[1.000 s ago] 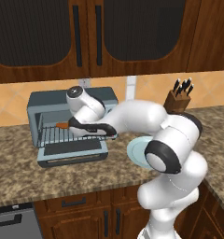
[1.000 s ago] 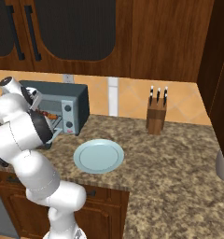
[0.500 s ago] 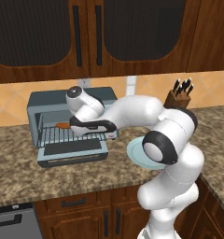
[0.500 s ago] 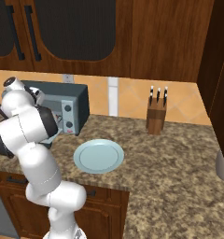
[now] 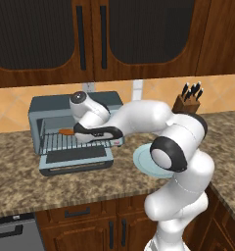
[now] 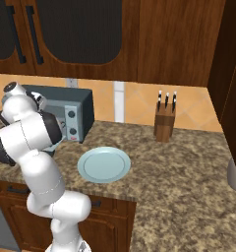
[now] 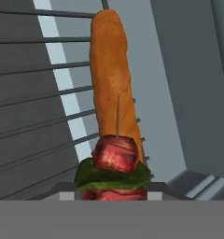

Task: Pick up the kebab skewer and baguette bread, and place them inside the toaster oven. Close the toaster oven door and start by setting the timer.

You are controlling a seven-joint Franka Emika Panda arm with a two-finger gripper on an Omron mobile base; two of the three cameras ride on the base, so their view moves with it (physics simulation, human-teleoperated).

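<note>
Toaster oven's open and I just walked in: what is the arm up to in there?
The arm has reached into the open toaster oven, its door dropped flat on the counter. On the hand view the baguette lies on the wire rack, and the kebab skewer sits right in front of the camera, over the near end of the bread. Whether the gripper holds it cannot be told. The plate is bare. Door and timer are not yet done.
</note>
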